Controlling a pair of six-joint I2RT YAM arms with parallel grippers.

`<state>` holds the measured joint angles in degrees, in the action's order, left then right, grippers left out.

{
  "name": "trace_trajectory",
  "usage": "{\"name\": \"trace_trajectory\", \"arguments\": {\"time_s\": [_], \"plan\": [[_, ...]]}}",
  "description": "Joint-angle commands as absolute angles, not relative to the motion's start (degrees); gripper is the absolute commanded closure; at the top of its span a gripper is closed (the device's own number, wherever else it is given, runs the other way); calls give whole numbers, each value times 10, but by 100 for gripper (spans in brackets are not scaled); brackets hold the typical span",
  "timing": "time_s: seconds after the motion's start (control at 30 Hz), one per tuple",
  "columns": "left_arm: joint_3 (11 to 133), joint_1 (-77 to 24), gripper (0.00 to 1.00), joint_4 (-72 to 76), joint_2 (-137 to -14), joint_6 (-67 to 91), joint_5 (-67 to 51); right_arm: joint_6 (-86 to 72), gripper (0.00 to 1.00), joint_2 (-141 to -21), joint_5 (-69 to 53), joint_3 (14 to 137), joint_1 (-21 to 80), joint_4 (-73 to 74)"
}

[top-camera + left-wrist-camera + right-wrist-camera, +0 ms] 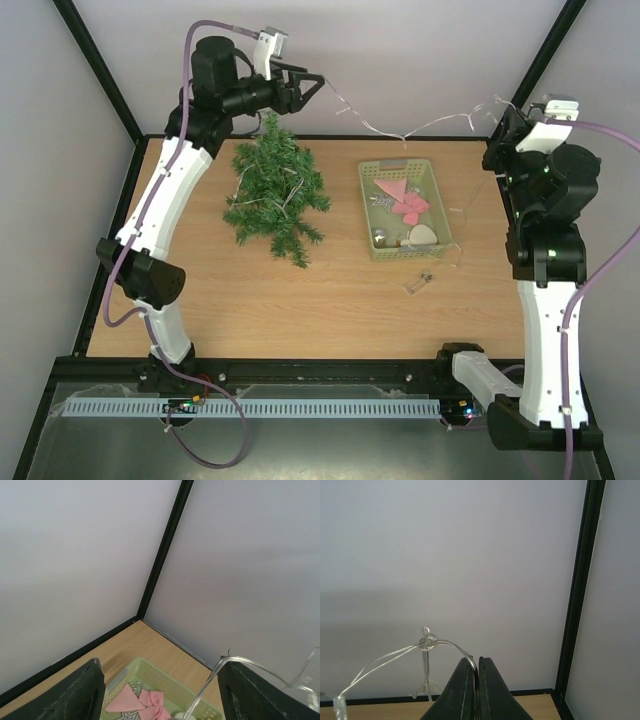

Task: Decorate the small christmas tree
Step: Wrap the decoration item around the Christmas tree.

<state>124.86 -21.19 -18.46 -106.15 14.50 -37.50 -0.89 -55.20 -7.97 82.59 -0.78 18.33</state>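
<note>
Wire (427,641) partly on tree (275,190); ornaments (405,205) unused in basket (366,210) at 3 o'clock. The left pincer (312,86) gapes; the right pincer (476,662) clamps wire.

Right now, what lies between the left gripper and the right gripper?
A thin clear light string sags between the left gripper and the right gripper, seen in the top view.

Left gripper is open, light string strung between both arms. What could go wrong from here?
1. The left gripper is open and the light string only passes loosely between its fingers. Only the right gripper clamps it, so that end could drop.
2. The string sags toward the basket and could snag the decorations inside.
3. Strands already lie in the tree, which nothing holds, so a pull may drag it.
</note>
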Motion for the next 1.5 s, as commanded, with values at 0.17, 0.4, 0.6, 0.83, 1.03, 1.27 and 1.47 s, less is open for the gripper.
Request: {"name": "trace_trajectory", "arguments": {"time_s": [0.17,0.4,0.6,0.83,1.03,1.27,1.47], "plan": [[1256,-145,37,-248,-1036,141,-479,-24,98,-621,-89,849,-11,97],[1207,-57,33,-221,-1006,164,-594,-38,98,-685,-96,854,-11,34],[1179,-32,31,-216,-998,157,-619,-11,98,-710,-95,871,-11,68],[1103,-27,30,-272,-926,106,-419,6,98,-663,-75,904,-11,182],[981,-33,31,-253,-831,123,-270,37,98,-631,-25,868,-11,205],[814,-45,34,-237,-729,108,-234,29,98,-668,-59,808,-10,170],[764,-46,39,-245,-709,114,-227,32,98,-732,-17,826,-2,192]]}}
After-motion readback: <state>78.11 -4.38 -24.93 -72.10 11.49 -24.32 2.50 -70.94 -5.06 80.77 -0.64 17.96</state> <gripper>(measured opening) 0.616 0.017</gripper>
